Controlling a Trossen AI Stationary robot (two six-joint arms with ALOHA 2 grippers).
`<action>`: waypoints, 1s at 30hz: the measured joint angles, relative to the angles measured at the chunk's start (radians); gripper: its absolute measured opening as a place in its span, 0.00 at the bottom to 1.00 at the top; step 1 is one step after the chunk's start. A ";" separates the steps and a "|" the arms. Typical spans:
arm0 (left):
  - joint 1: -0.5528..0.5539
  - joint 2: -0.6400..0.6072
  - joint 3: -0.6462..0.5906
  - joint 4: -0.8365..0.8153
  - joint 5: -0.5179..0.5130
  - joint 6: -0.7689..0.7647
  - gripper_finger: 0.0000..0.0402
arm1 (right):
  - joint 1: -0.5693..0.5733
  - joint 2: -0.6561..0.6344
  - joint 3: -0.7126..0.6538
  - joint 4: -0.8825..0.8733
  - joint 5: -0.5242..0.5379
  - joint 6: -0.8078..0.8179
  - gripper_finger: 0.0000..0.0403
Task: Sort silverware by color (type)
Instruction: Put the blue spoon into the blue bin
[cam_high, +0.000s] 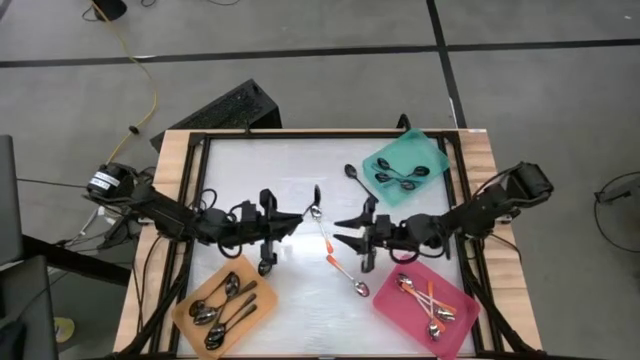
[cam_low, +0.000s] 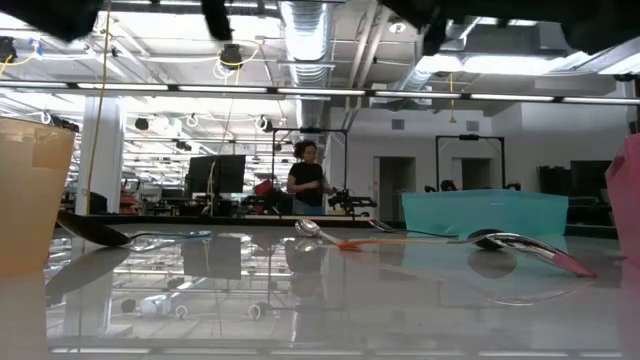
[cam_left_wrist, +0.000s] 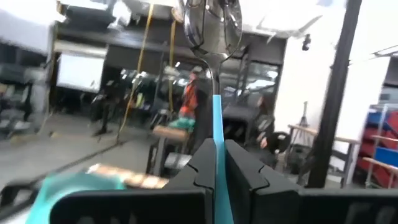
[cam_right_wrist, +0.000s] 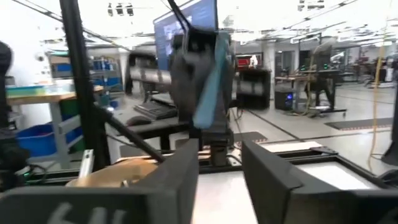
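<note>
Left claw (cam_high: 292, 222): clamped on teal-handled spoon (cam_left_wrist: 214, 74), bowl up, held above mid worktop (cam_high: 300, 310), prob. for handover.
Right claw (cam_high: 345, 232): fingers apart, facing left claw, likely to receive.
Trays: silver spoons in orange (cam_high: 190, 318); orange-handled in pink (cam_high: 400, 315); dark ones in teal (cam_high: 438, 152).
Loose: orange-handled spoons (cam_high: 345, 275) mid-worktop.

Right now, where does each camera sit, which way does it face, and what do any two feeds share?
High view: overhead, looking down on the table; both arms, left gripper, right gripper.
Low view: tabletop level, facing the room; orange-handled spoon, teal tray; arms only as dark shapes at the top.
Left wrist view: past its fingers, shut on the teal-handled spoon.
Right wrist view: past its open fingers toward the left gripper.
Shared: that spoon, both wrist views.
</note>
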 joint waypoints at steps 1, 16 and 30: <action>0.005 0.000 -0.032 0.021 -0.002 -0.020 0.00 | -0.008 0.013 0.016 -0.003 0.000 -0.002 0.40; 0.000 0.001 -0.160 0.130 0.061 -0.059 0.00 | -0.113 0.216 0.302 -0.122 -0.089 -0.001 0.71; -0.001 0.000 -0.160 0.113 0.090 -0.046 0.00 | -0.147 0.219 0.522 -0.515 -0.213 -0.009 0.71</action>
